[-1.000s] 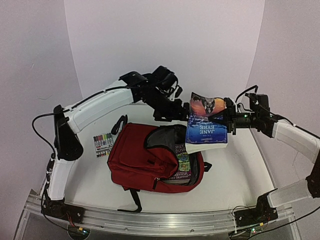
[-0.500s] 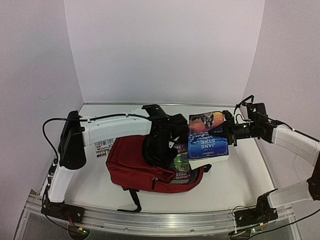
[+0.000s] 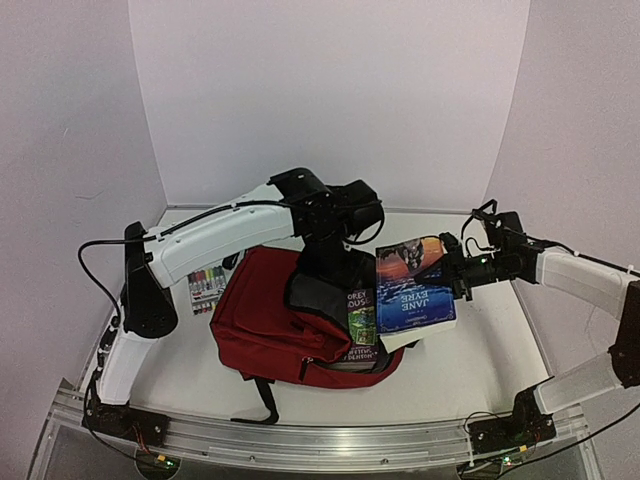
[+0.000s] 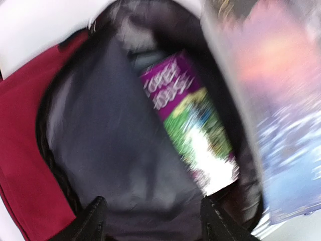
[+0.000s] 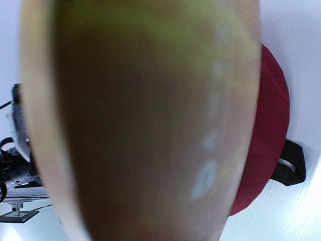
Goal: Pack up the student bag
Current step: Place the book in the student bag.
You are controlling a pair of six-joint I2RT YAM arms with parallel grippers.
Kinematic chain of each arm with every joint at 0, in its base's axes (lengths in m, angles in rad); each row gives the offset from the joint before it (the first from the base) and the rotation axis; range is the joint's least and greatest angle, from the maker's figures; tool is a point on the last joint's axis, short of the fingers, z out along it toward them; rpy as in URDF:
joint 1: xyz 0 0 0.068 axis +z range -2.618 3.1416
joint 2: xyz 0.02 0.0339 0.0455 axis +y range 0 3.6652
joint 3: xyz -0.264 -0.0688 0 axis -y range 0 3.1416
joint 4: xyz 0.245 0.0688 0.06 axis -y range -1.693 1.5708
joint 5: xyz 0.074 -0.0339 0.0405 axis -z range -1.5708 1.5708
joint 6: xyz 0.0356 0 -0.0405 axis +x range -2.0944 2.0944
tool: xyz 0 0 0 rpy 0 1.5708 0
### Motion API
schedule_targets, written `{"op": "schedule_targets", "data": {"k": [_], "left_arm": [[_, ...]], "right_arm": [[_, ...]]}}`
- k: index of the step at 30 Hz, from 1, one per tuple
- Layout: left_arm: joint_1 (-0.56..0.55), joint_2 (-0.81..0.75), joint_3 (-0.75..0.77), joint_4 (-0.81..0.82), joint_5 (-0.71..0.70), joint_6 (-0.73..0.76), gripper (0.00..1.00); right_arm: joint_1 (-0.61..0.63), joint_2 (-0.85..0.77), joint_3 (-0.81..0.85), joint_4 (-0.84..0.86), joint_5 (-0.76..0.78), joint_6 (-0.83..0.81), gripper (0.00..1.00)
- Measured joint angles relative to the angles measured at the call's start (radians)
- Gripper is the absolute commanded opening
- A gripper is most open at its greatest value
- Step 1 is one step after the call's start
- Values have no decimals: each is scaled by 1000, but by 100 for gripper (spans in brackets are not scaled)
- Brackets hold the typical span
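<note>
The student bag [image 3: 255, 325] lies on the table with its top opening facing right and its grey lining [image 4: 115, 150] showing. A purple and green book [image 3: 361, 320] stands inside the opening; it also shows in the left wrist view [image 4: 188, 120]. My left gripper [image 3: 335, 262] hangs over the opening, open, with both fingertips [image 4: 95, 221] just above the lining. My right gripper [image 3: 448, 272] is shut on a blue "Jane Eyre" book [image 3: 415, 288] and holds it tilted at the right rim of the opening. This book [image 5: 145, 120] fills the right wrist view and hides the fingers.
A pack of coloured markers [image 3: 205, 285] lies on the table left of the bag. A black strap [image 3: 265, 400] trails off the bag's near side, and another strap [image 5: 289, 163] shows by its red edge [image 5: 268, 130]. White walls stand close behind and on both sides.
My right gripper has lowered the blue book toward the bag's opening. My left arm came from behind the bag, dipped over the opening and now hovers above it.
</note>
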Motion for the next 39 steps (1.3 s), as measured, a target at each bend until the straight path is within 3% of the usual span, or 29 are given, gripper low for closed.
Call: {"op": "schedule_targets", "data": {"k": [3,7,9,16,21,27,34,37,39], "left_arm": [[0,31,82,7,-7,-16,79],[2,29,60,13,-24,-93,82],[7,-5,-30,28,-25,-153,81],[101,-303,-604,156,63,-405,83],[167,-463,-801,305,141,-512,83],[172,-457,-831,458,228,-553,77],[175,-388,-829,509,288,-573,66],[177,-344,-802,499,313,-568,53],[179,-325,-775,493,323,-565,36]], "right_arm": [[0,4,14,-38,14,-34,0],[0,16,36,-78,23,-74,0],[0,17,45,-94,23,-90,0],[0,17,63,-109,13,-119,0],[0,26,70,-115,4,-125,0],[0,44,106,-117,-7,-124,0],[0,54,123,-99,-10,-105,0],[0,58,123,-84,-10,-91,0],[0,60,123,-79,-10,-83,0]]}}
